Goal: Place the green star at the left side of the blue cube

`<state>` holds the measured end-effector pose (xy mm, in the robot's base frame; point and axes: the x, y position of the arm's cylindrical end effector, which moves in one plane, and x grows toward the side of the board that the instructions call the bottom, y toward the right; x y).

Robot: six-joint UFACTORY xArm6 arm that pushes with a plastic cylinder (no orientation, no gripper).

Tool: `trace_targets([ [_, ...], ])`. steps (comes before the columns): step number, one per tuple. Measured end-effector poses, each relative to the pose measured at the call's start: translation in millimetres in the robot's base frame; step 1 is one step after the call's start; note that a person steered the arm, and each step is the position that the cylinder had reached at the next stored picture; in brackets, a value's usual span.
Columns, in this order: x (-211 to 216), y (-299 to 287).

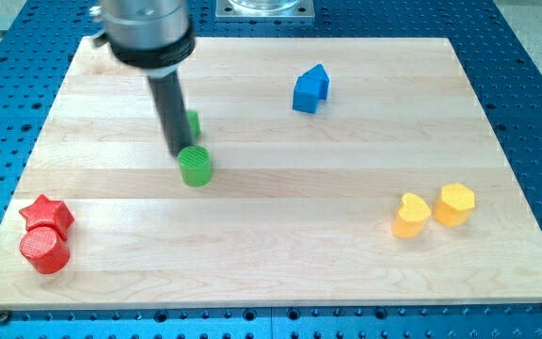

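Note:
The blue cube (310, 89) sits on the wooden board (280, 254) right of centre near the view's top. A green block (193, 123), mostly hidden behind my rod so its shape cannot be made out, lies far to the blue cube's left. My tip (179, 153) is just below and left of that green block. It stands right at the upper left edge of a green cylinder (195, 166).
A red star (47, 214) and a red cylinder (44, 250) sit together at the board's lower left. A yellow heart (409, 215) and a yellow hexagon (455, 203) sit side by side at the lower right.

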<state>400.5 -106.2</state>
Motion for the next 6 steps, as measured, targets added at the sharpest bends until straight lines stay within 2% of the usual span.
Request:
trace_targets([
  [1, -32, -22],
  [2, -20, -59],
  [3, -70, -55],
  [4, -74, 53],
  [6, 11, 72],
])
